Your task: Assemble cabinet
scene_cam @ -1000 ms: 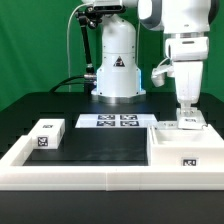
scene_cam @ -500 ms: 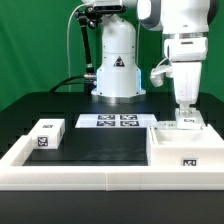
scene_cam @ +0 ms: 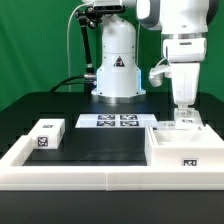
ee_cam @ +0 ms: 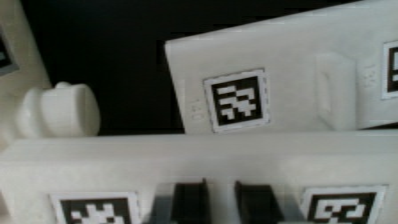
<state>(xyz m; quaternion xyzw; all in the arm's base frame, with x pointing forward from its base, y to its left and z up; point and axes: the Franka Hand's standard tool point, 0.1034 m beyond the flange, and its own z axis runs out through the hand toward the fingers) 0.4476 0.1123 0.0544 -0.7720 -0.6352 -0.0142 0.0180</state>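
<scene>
The large white cabinet shell (scene_cam: 186,152) stands at the exterior view's right, with small white tagged pieces (scene_cam: 186,123) on top of it. My gripper (scene_cam: 185,110) hangs straight down onto these pieces. In the wrist view its dark fingertips (ee_cam: 191,202) stand close together, and my gripper (ee_cam: 221,203) is shut on a thin white tagged piece (ee_cam: 107,190). Another tagged white cabinet part (ee_cam: 267,85) lies just beyond it. One small white block (scene_cam: 46,134) with tags lies apart at the exterior view's left.
The marker board (scene_cam: 120,122) lies flat at the middle back, in front of the robot base (scene_cam: 117,70). A long low white border rail (scene_cam: 90,178) runs along the front and up the left side. A round white knob (ee_cam: 63,105) shows beside the parts.
My gripper has moved very slightly sideways over the shell. The small pieces under it have shifted a little. The shell has also shifted and turned slightly.
</scene>
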